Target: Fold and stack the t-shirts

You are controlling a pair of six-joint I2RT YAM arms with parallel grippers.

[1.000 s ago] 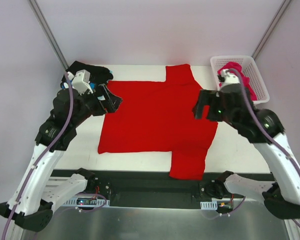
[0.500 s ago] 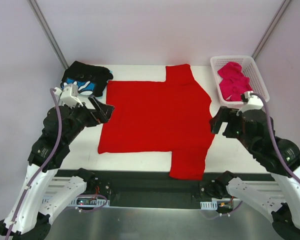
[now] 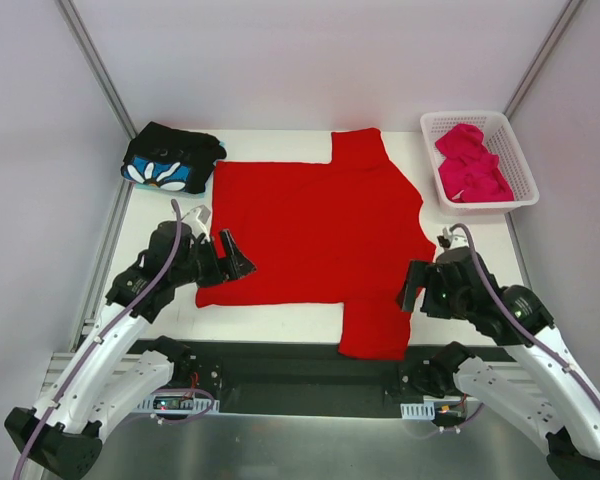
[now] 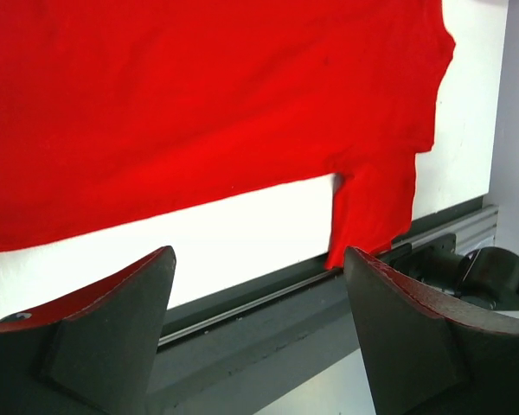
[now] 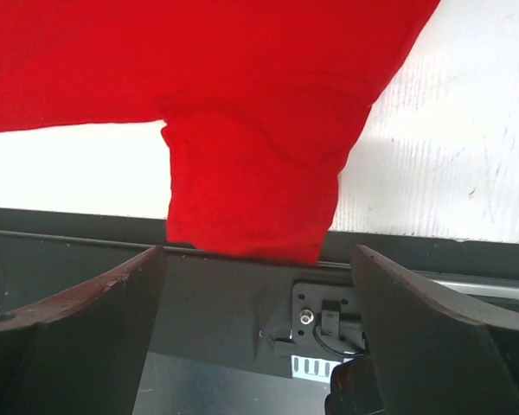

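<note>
Left fingers, right fingers spread, empty; I pulled both back to red shirt near hem; fold pending.

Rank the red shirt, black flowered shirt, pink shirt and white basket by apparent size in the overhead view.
1. red shirt, by far
2. white basket
3. black flowered shirt and pink shirt: about alike, too close to rank

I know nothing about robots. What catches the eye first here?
A bright red t-shirt lies flat across the white table, one sleeve over the near edge. A black flower-print shirt sits far left, a pink shirt in a white basket far right. The left gripper and right gripper hang open at the red shirt's near side.
</note>
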